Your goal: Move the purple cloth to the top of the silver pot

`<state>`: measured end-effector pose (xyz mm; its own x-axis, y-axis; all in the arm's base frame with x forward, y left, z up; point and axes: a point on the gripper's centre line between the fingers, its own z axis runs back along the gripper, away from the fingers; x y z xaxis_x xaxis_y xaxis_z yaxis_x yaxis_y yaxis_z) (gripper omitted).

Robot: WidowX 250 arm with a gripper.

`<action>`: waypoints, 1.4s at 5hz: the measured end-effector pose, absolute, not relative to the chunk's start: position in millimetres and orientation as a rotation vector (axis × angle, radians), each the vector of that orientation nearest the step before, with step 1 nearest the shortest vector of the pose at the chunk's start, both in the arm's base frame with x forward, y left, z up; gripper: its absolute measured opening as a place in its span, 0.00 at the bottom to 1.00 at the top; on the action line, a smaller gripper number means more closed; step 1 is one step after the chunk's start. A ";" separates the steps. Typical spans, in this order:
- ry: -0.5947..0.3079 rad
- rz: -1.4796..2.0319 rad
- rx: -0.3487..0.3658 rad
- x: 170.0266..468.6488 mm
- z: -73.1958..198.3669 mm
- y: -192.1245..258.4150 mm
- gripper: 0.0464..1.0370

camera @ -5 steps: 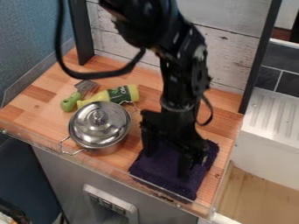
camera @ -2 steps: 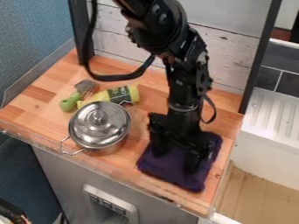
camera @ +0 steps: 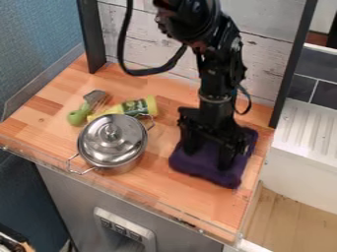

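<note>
A: Purple cloth (camera: 211, 174)?

B: Right of the silver pot (camera: 113, 142) in view, apart from it; flat on the worktop (camera: 155, 178) or slightly raised, cannot tell.

A: Gripper (camera: 208, 158)?

B: Same side of the pot, down at the cloth. Fingers spread, purple showing between. No firm pinch evident.

A: Step in hand?

B: Moving the cloth towards the back of the worktop, by the look of it; transfer unfinished.

A: Next?

B: Probably close on a fold, lift clear of the pot's rim, carry across, lower onto its lid (camera: 112, 134).

The wooden counter (camera: 154, 184) (all patchwork browns) bears a silver pot (camera: 105, 147), purple cloth (camera: 201, 165), yellow bottle (camera: 139, 106) and green-handled utensil (camera: 79, 115).
</note>
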<state>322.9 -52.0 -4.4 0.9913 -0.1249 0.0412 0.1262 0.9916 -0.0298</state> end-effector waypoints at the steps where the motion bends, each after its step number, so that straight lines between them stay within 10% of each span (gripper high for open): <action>1: -0.067 -0.119 -0.045 343.5 -4.7 -46.8 0.96; 7: -0.084 0.098 0.100 377.1 -1.1 61.4 0.96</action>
